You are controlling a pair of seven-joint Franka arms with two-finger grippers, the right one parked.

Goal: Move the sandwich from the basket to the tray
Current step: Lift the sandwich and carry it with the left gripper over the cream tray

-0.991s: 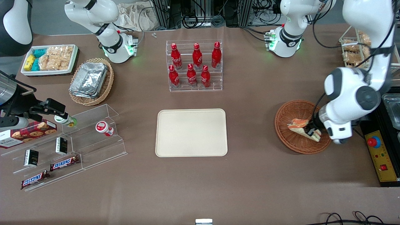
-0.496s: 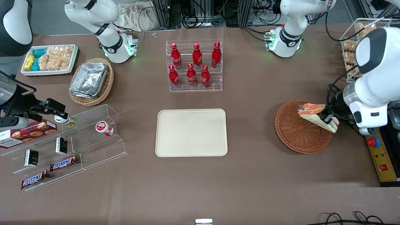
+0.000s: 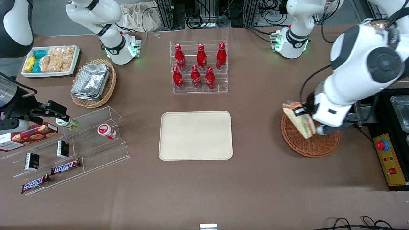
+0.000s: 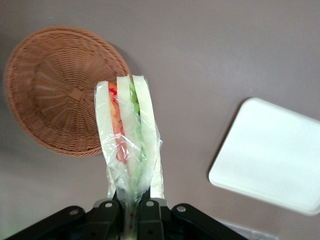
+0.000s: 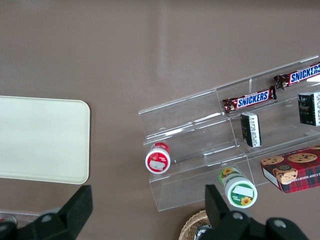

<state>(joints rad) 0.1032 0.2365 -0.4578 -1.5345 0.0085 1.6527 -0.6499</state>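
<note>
My left gripper (image 3: 302, 111) is shut on the clear-wrapped sandwich (image 3: 299, 119) and holds it in the air above the rim of the reddish-brown wicker basket (image 3: 314, 145), on the side toward the tray. In the left wrist view the sandwich (image 4: 127, 140) hangs from the gripper (image 4: 130, 205), its bread and orange, red and green layers showing, with the basket (image 4: 55, 95) bare below. The cream-beige tray (image 3: 195, 135) lies flat at the table's middle with nothing on it; it also shows in the left wrist view (image 4: 272, 155) and the right wrist view (image 5: 42, 140).
A clear rack of red cola bottles (image 3: 198, 67) stands farther from the front camera than the tray. A tan basket of foil trays (image 3: 92, 83), a white snack tray (image 3: 51, 60) and a clear stepped shelf (image 3: 73, 150) lie toward the parked arm's end. A yellow control box (image 3: 391, 161) sits beside the basket.
My gripper lifted the sandwich out of the basket, first toward the working arm's end, then swung it across the basket toward the tray.
</note>
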